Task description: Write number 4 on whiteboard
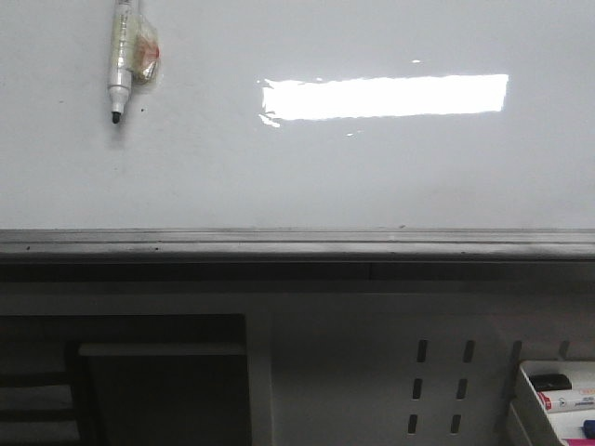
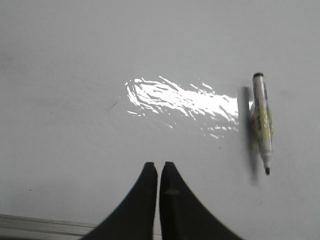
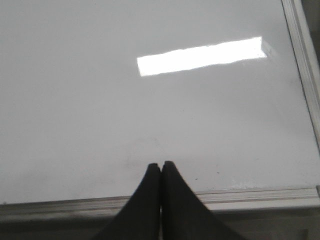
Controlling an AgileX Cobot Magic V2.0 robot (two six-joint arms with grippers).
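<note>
A perforated white panel [image 1: 437, 372] stands beside a dark shelf opening [image 1: 139, 381], dimly lit.

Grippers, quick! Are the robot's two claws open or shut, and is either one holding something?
Left gripper: jaws closed, holding nothing.
Right gripper: jaws closed, holding nothing.

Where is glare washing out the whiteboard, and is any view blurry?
Front view: a sharp rectangular reflection sits on the whiteboard, right of the marker. Left wrist view: the same glare looks broken and streaky, and the marker is soft, with a shadow beside it. Right wrist view: a clean bright bar, with the rest of the board evenly lit.
</note>
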